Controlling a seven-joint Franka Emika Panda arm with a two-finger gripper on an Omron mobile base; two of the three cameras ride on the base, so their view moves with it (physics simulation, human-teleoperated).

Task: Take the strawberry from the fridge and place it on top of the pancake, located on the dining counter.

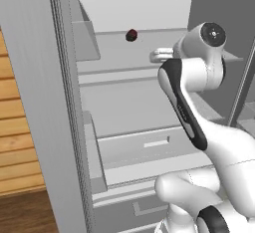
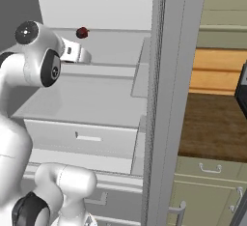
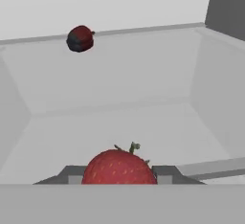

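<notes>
Two dark fingertips [image 3: 72, 175] are seen at the bottom of the hand view, and the strawberry [image 3: 119, 167] is pinched between them: the tool [image 3: 119, 176] is closed on the fruit. The berry's red, seeded skin and small green stalk are turned toward the camera, and it is held above a pale grey fridge shelf [image 3: 119, 117].

Further back on the same level, a darker maroon lump [image 3: 80, 38] is seen lying near the shelf's rear edge, well apart from the strawberry. In the left base view that lump [image 1: 131, 35] is spotted on the upper shelf, beside and beyond the arm's wrist; in the right base view it [image 2: 82, 32] sits just past the hand [image 2: 72, 52], which is reached into the fridge [image 2: 96, 94] at the upper shelf level.

The fridge interior is shown open, with pale shelves and a drawer front [image 1: 149, 145] below. An opened door edge [image 1: 62, 102] is seen standing upright at the left of the left base view, and door-shelf bins [image 1: 84, 33] are mounted on it. Outside the fridge, a brown wooden worktop [image 2: 212, 123] on green cabinets [image 2: 207, 186] is seen in the right base view.
</notes>
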